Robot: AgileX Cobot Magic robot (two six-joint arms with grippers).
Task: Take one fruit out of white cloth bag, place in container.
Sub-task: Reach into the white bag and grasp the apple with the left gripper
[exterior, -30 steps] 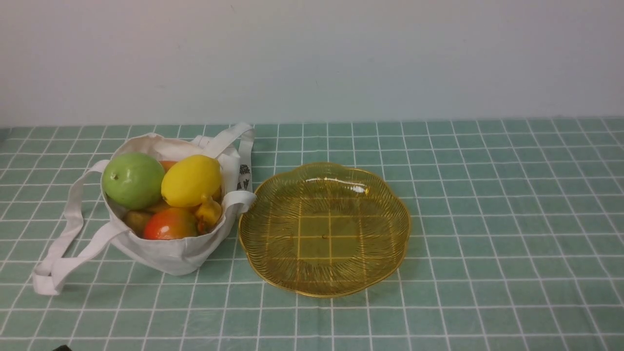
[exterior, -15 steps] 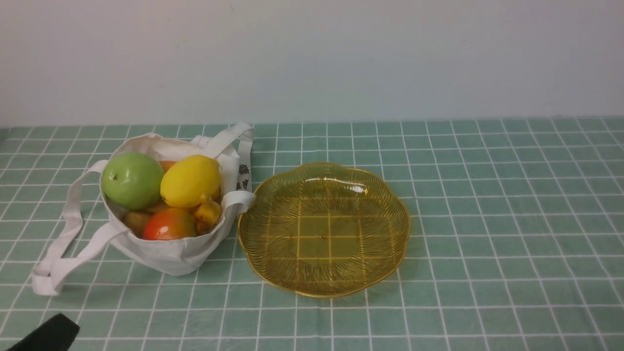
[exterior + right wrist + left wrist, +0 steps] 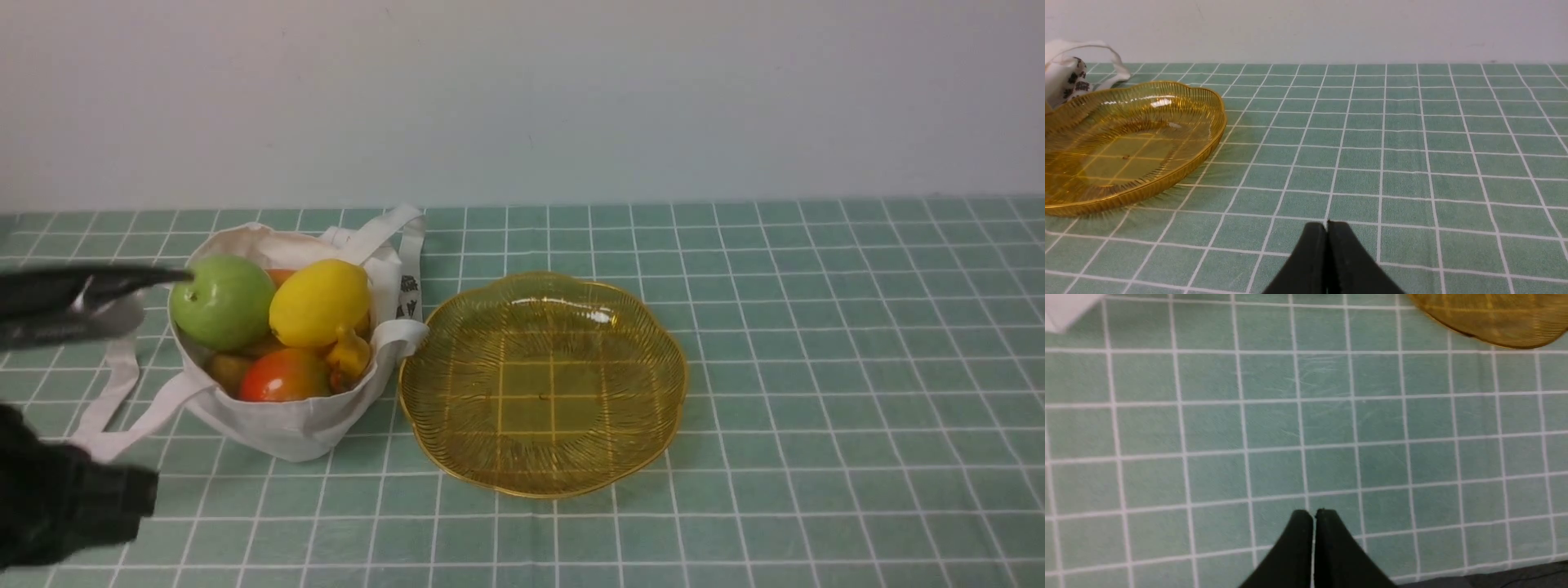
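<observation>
At the far left, the left gripper (image 3: 1313,513) had its two black fingers pressed together around nothing. The front view showed it only as a dark blur, part of it overlapping the apple's edge, but it was not touching the fruit. Next came the white cloth bag (image 3: 286,429), mouth open. The green apple (image 3: 222,302) sat on top at its left side against the lemon (image 3: 320,302), above a red-orange fruit (image 3: 284,376). A good reach probably meant spreading the fingers wide first. They would then come down from above to straddle the apple, clear of the lemon and the soft cloth rim and straps, which could snag. Just right of the bag the amber dish (image 3: 682,376) lay empty. Farthest right, the right gripper (image 3: 1327,224) was likewise closed on nothing, low over the checked tablecloth (image 3: 1412,143).
</observation>
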